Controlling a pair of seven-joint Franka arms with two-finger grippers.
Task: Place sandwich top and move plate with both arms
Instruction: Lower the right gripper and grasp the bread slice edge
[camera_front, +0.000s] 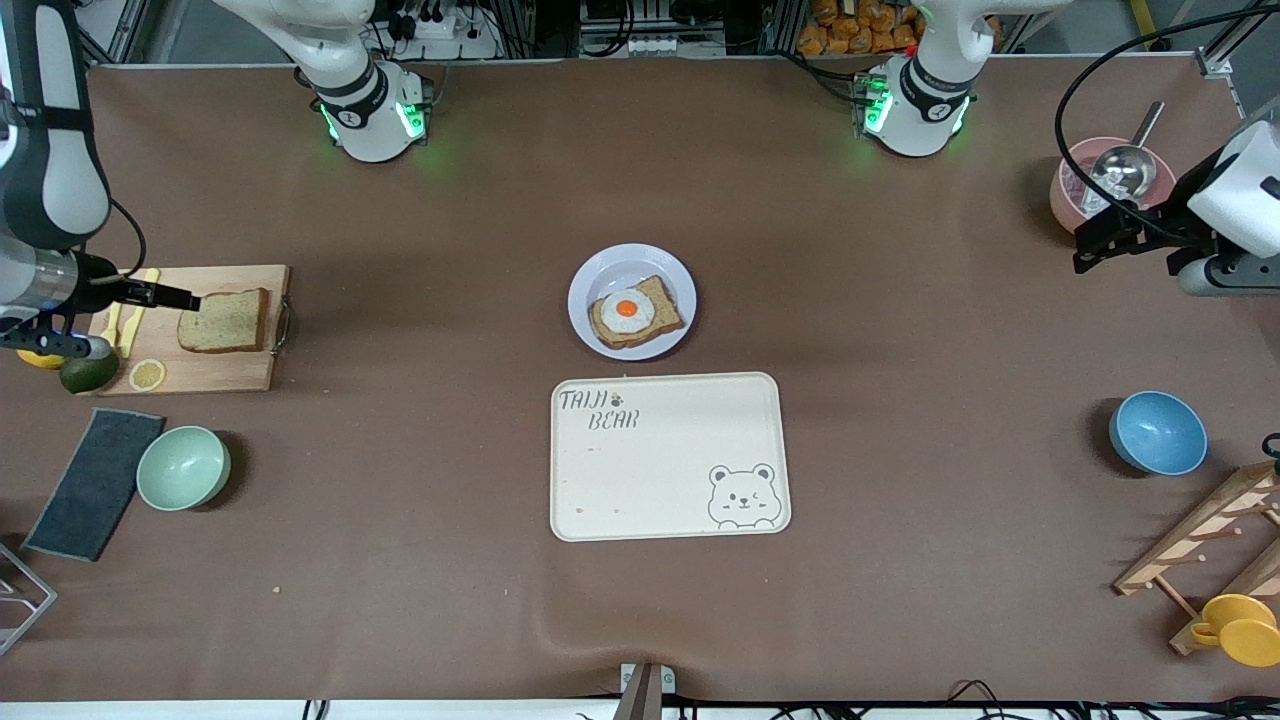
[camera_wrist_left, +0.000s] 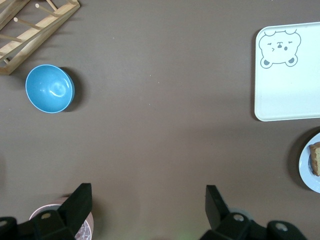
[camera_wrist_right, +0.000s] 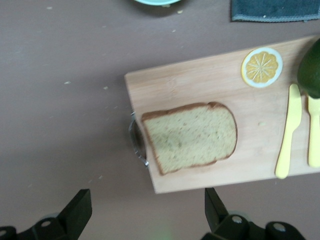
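Two grippers, both with fingers spread and empty: the right gripper (camera_front: 190, 299) hangs at mid-left of the front view over the board (camera_front: 240, 370), just beside the sandwich top (camera_front: 224, 320); the left gripper (camera_front: 1095, 245) waits at upper right. Step one looks barely begun (nothing grasped yet). Next comes a descent onto that slice, then a carry to the centre plate (camera_front: 600, 275). Count: one loose slice, one egg slice (camera_front: 634, 313), one plate, one tray (camera_front: 669, 456), three bowls.
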